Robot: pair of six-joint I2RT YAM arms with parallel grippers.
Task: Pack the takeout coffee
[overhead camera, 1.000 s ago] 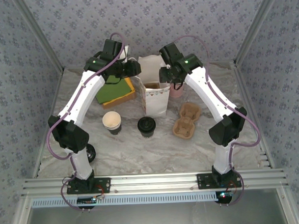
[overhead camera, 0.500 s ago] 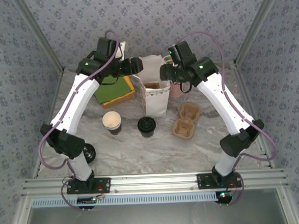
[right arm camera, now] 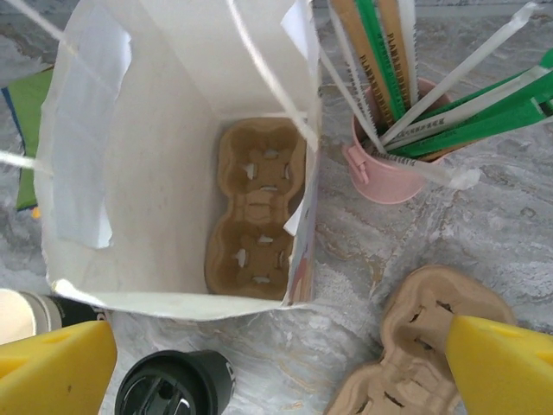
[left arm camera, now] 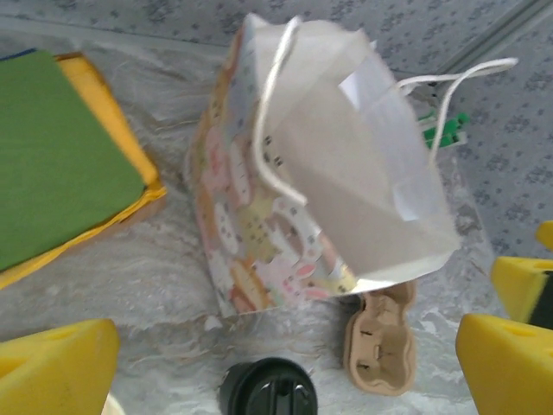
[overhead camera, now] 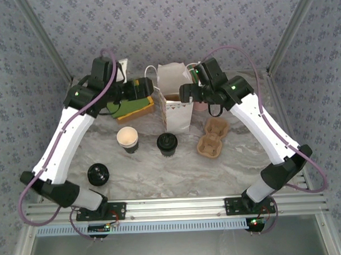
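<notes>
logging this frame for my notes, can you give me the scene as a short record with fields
bag: white paper bag, upright, open, cup carrier lying inside
lidded cup: on table in front of bag, not packed
open cup: left of the lidded cup
loose lid: front left of table
second carrier: on table, right of bag
left gripper: open, empty
right gripper: open, empty

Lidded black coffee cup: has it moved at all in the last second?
No. The takeout coffee stays just in front of the paper bag, exactly as before.
</notes>
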